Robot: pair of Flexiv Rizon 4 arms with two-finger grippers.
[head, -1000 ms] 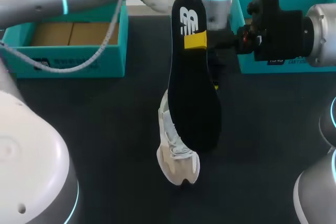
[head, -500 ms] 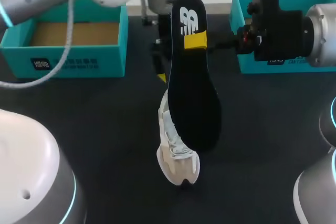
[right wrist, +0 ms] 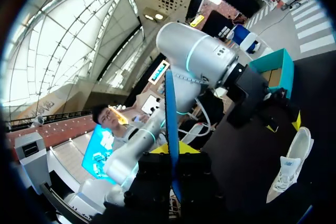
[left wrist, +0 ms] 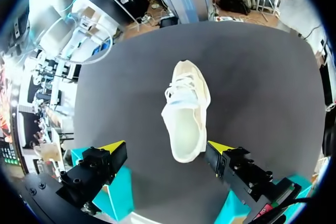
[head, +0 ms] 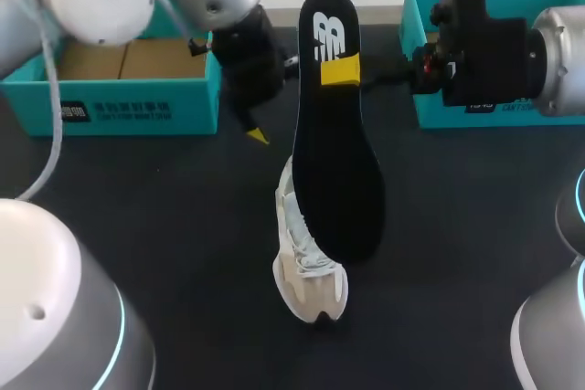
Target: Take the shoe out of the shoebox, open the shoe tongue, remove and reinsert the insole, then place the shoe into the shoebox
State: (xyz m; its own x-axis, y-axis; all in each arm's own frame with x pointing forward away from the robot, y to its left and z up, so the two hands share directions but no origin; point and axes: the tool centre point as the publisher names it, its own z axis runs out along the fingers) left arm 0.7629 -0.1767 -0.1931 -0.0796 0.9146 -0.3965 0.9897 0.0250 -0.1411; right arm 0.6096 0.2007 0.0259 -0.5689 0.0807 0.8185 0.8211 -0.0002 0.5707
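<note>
A white shoe (head: 306, 262) lies on the black table, toe toward me; the left wrist view looks down into its empty opening (left wrist: 186, 111). My right gripper (head: 340, 72) is shut on the heel end of the black insole (head: 336, 180), which hangs upright above the shoe. In the right wrist view the insole (right wrist: 170, 124) shows edge-on between the yellow tips, with the shoe (right wrist: 291, 166) lying beyond. My left gripper (head: 249, 89) hangs open and empty left of the insole, near the left shoebox (head: 119, 89). Its fingers (left wrist: 113, 146) stand wide, above the shoe's heel end.
A second teal box (head: 498, 52) stands at the back right, behind my right arm. Teal box corners (left wrist: 118, 192) show under the left gripper. Bare black table (head: 164, 226) lies left and right of the shoe.
My left arm has swung from behind the insole to the left, toward the left shoebox. The right gripper, insole and shoe have stayed put.
</note>
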